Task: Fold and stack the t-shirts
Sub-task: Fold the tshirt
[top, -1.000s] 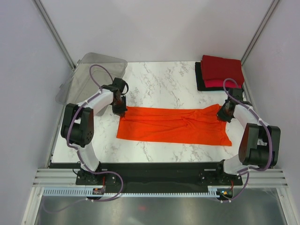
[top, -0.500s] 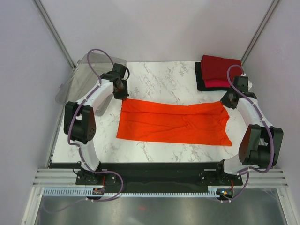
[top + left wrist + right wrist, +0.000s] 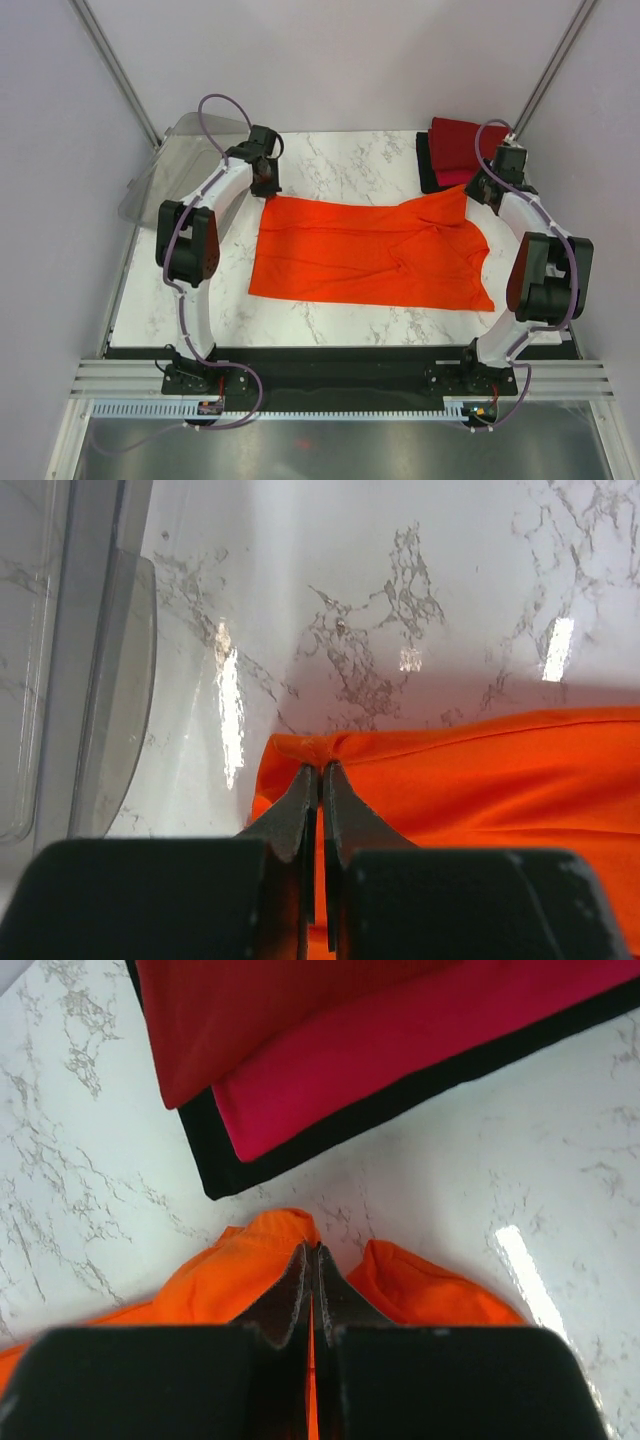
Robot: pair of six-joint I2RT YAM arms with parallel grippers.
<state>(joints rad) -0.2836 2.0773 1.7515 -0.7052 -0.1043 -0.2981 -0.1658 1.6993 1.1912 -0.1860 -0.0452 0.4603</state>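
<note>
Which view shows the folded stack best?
Right wrist: the folded stack fills the top, dark red over pinkish-red over black. Top external shows it partly behind the right arm; left wrist misses it.

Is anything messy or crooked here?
A little. The orange shirt is creased near its right side, with both far corners pinched by the left gripper and right gripper. The stack is uneven: the dark red shirt sits offset, so the pink shirt and black shirt peek out.

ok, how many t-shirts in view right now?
4. The orange t-shirt spread mid-table, far corners pinched by left gripper and right gripper. Far-right stack: dark red t-shirt on top, pinkish-red t-shirt beneath, black t-shirt at bottom. More could hide inside.
</note>
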